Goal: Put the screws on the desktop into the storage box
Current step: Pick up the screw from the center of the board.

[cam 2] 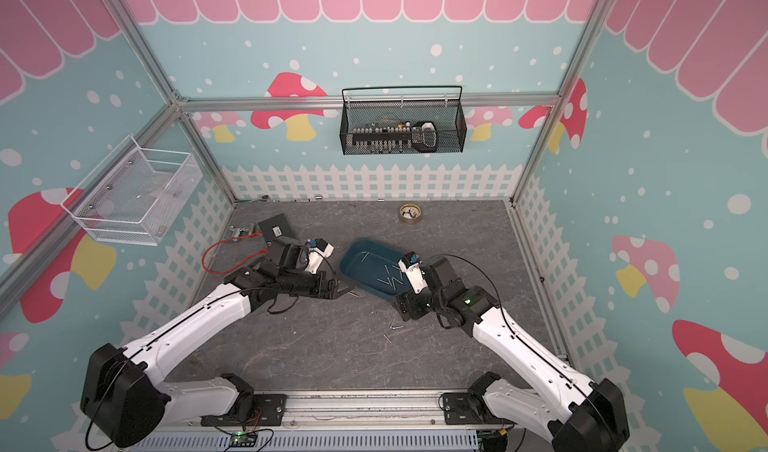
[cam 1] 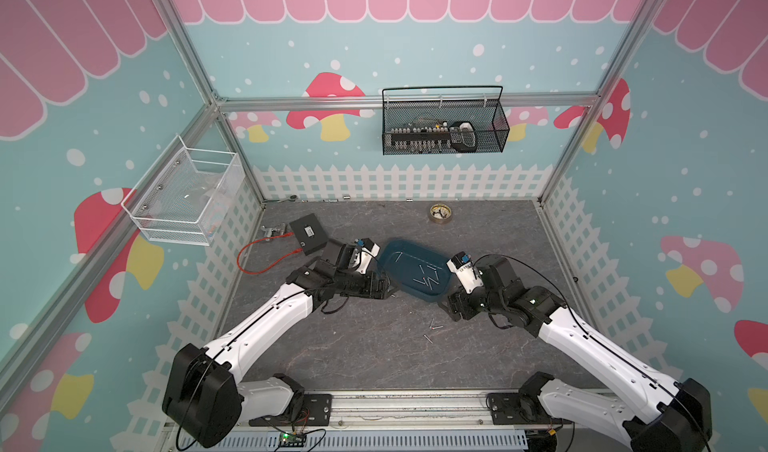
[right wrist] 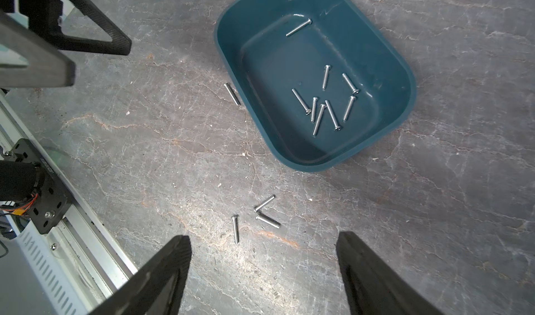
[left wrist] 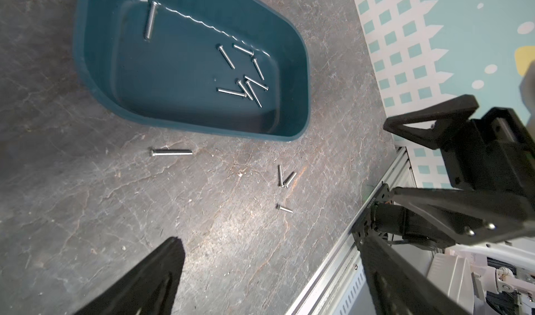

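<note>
The teal storage box (cam 1: pixel 442 258) (cam 2: pixel 348 259) (left wrist: pixel 302 76) (right wrist: pixel 228 59) lies mid-desktop (cam 1: pixel 374 358) with several screws (right wrist: pixel 324 105) (left wrist: pixel 246 82) inside. One screw (left wrist: pixel 170 152) (right wrist: pixel 232 94) (cam 2: pixel 352 293) lies on the desktop just outside the box's wall. Three more screws (right wrist: pixel 264 203) (left wrist: pixel 285 180) (cam 1: pixel 434 326) (cam 2: pixel 395 328) lie nearer the front. My left gripper (cam 1: pixel 384 287) (cam 2: pixel 340 289) (left wrist: pixel 267 239) hovers open and empty beside the box, close to the lone screw. Just behind the three screws, my right gripper (cam 1: pixel 449 304) (cam 2: pixel 401 309) (right wrist: pixel 263 235) stands open and empty.
A black flat box (cam 1: pixel 309 234) and a red cable (cam 1: pixel 266 259) lie at the back left. A tape roll (cam 1: pixel 440 213) sits at the back. A black mesh basket (cam 1: pixel 444 126) and a white wire basket (cam 1: pixel 187 196) hang on the walls. An aluminium rail (cam 1: pixel 407 408) runs along the front.
</note>
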`<action>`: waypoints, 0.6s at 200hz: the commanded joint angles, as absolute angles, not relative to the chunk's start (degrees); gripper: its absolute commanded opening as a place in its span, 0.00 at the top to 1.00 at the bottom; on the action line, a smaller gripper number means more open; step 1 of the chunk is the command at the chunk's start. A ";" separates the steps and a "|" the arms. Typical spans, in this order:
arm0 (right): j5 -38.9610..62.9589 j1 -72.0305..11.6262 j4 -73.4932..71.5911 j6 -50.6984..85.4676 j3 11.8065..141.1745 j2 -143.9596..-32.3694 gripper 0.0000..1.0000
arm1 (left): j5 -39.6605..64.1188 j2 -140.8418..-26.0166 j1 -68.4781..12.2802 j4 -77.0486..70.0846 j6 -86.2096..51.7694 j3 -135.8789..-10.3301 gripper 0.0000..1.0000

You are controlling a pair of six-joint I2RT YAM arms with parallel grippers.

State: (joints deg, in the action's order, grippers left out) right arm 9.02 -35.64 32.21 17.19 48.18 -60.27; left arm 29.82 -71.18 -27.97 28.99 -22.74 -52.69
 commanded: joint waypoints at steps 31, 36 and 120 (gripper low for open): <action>5.22 -42.30 31.68 21.37 44.66 -64.33 0.16 | 31.52 -63.51 -29.05 26.50 -25.45 -45.61 0.01; 4.87 -42.92 31.38 21.65 44.44 -64.84 0.16 | 31.65 -63.02 -29.08 26.41 -25.54 -45.09 0.01; 3.38 -49.45 26.25 25.36 40.53 -71.84 0.25 | 37.41 -59.02 -29.08 23.23 -24.02 -38.68 0.01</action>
State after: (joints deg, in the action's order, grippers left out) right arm 4.36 -48.51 28.58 23.66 41.78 -70.67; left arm 34.33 -60.73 -28.95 25.58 -25.23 -39.59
